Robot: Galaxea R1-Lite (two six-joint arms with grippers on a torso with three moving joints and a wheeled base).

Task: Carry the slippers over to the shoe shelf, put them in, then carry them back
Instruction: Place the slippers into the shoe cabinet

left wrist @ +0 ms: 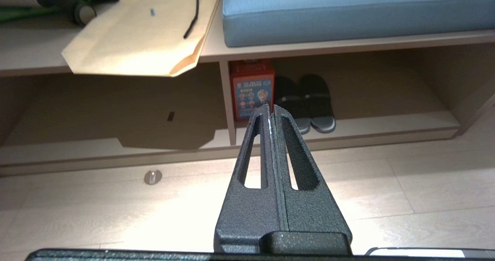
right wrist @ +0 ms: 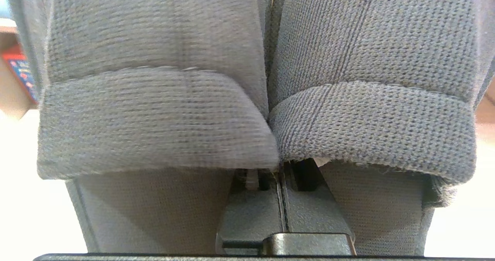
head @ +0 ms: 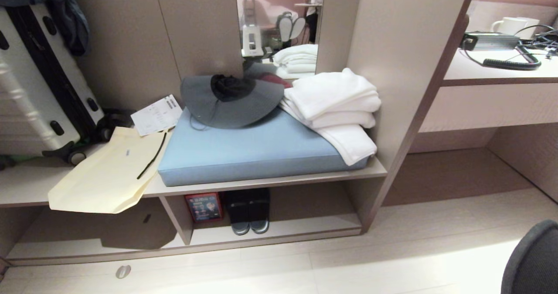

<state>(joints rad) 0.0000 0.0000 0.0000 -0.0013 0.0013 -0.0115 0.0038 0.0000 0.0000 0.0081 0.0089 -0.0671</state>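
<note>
We see the slippers [right wrist: 267,98] filling the right wrist view: a pair in grey knitted fabric with a ribbed weave, each with one wide strap ending in a folded, stitched hem, the two pressed side by side. The right gripper [right wrist: 282,199] is clenched on them, its dark textured fingers meeting in a thin seam that runs up between the two straps. Neither arm shows in the head view.

The left gripper [left wrist: 270,108] holds nothing; its two black, pebbled, slotted fingers are pressed flat together into a narrow wedge, hanging above the pale floor planks and aimed at the shoe shelf [head: 279,233].

That shelf is a low, wide cubby of smooth beige wood with a raised bottom board and an upright divider [head: 176,217]. Just right of the divider a red printed box [head: 203,207] stands upright, and just beside it sits a chunkier dark pair of slides [head: 249,215] with pale soles, toes toward us.

On the bench top above lie a flat blue cushion [head: 257,148], a grey floppy hat [head: 231,100], folded white towels [head: 335,106] and, to the left, a cream paper bag [head: 109,172] overhanging the edge.
</note>
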